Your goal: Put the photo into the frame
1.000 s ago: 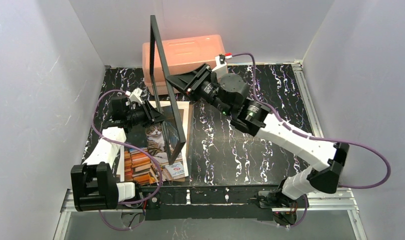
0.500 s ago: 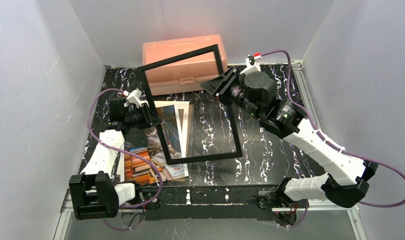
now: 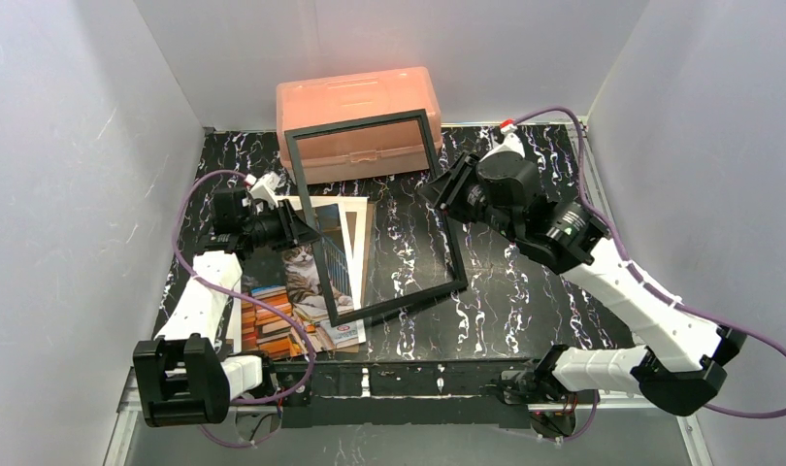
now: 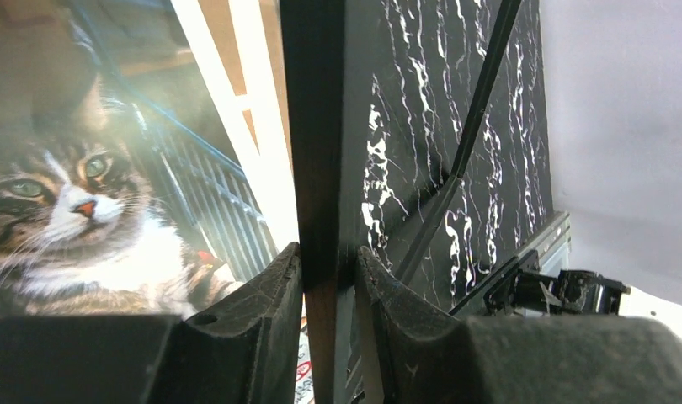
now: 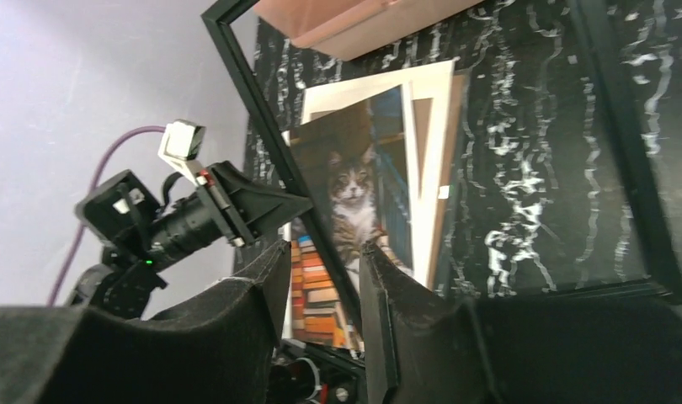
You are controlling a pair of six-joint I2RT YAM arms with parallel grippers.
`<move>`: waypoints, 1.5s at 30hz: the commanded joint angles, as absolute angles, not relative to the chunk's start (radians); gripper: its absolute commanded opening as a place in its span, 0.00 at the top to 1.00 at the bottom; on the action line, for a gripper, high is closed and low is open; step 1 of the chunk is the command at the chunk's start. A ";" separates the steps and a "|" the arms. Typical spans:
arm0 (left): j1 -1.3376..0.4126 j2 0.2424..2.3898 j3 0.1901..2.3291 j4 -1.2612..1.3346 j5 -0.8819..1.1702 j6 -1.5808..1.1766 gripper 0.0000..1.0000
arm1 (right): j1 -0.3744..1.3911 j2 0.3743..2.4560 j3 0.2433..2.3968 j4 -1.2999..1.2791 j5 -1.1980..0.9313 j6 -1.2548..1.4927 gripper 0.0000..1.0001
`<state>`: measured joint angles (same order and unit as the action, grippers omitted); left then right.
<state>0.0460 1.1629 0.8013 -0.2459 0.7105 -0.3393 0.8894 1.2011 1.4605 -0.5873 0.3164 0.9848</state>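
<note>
Our left end effector (image 4: 327, 257) clamps the left bar of the frame (image 4: 314, 126), the right end effector (image 5: 325, 252) gapes empty, and the photo (image 3: 273, 316) lies face-up by the worktop's (image 3: 525, 282) near-left corner, not yet inserted.

The frame (image 3: 399, 302) over the photo (image 3: 273, 325), box (image 3: 360, 102) behind
Frame mid-picture, its left side above the lower-left photo; box upper centre.
</note>
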 commanded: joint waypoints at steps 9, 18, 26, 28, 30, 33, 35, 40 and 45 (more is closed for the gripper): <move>-0.157 1.135 0.827 -0.300 0.760 -0.270 1.00 | 0.867 1.223 1.293 -0.779 0.702 0.732 0.23; -0.212 1.145 0.789 -0.245 0.635 -0.368 1.00 | 0.791 1.268 1.116 -0.818 0.747 0.763 0.21; -0.258 1.222 0.806 -0.239 0.481 -0.492 1.00 | 0.757 1.217 0.930 -0.740 0.604 0.833 0.19; -0.263 1.251 0.829 -0.255 0.455 -0.517 1.00 | 0.755 1.224 0.887 -0.713 0.559 0.852 0.19; -0.268 1.274 0.848 -0.264 0.451 -0.530 1.00 | 0.755 1.240 0.833 -0.680 0.516 0.865 0.21; -0.281 1.288 0.849 -0.268 0.444 -0.526 1.00 | 0.755 1.266 0.772 -0.629 0.470 0.875 0.25; -0.283 1.290 0.844 -0.270 0.448 -0.523 1.00 | 0.755 1.276 0.744 -0.600 0.466 0.877 0.30; -0.290 1.284 0.828 -0.276 0.448 -0.494 1.00 | 0.731 1.311 0.718 -0.554 0.480 0.853 0.44; -0.303 1.297 0.833 -0.306 0.422 -0.474 1.00 | 0.667 1.361 0.725 -0.504 0.470 0.802 0.52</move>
<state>-0.2924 1.2964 0.8131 -0.2638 0.4675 -0.5014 0.7120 1.3315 0.7197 -0.5739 0.4679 0.8391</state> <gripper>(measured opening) 0.238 0.499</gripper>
